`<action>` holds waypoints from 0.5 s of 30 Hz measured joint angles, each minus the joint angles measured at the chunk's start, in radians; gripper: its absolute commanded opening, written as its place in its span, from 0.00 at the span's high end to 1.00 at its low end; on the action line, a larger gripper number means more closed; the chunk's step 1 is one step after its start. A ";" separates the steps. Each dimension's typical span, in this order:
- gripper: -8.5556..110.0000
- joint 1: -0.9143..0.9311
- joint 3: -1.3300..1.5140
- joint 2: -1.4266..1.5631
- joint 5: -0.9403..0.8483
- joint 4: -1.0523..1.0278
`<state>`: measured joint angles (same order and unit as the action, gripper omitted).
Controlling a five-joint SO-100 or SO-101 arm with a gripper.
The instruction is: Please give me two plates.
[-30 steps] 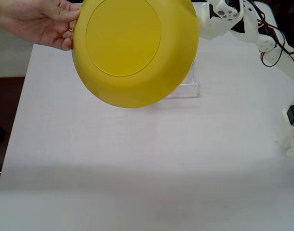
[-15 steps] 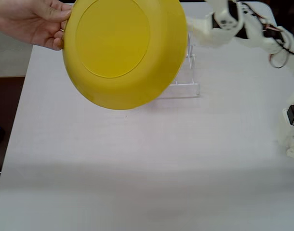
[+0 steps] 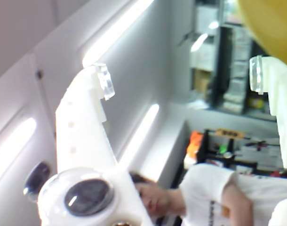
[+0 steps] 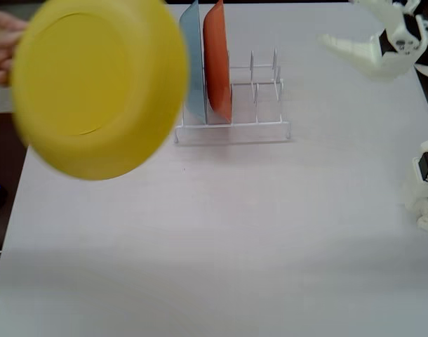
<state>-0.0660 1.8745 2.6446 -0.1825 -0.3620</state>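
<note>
Looks like the handover is partly done; in the fixed view a person's hand (image 4: 2, 48) at the far left grips the yellow plate (image 4: 98, 88) up off the counter (image 4: 221, 232), so that's one delivered, I'd guess. No cream-white plate shows in either view, so I can't tell if it's already gone or still to fetch. The jaws (image 4: 358, 31) sit far right, spread wide and empty; the wrist view shows both fingers apart with nothing between. Count: one yellow plate, one blue plate (image 4: 194, 63) and one orange plate (image 4: 217, 60) standing in one wire rack (image 4: 259, 91).
</note>
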 measured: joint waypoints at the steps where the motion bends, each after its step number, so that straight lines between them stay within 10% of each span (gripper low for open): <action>1: 0.62 0.000 0.051 0.029 0.003 0.006; 15: 0.65 -0.009 0.591 0.382 0.077 0.032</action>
<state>-0.0752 2.4651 3.0265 -0.1058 -0.3298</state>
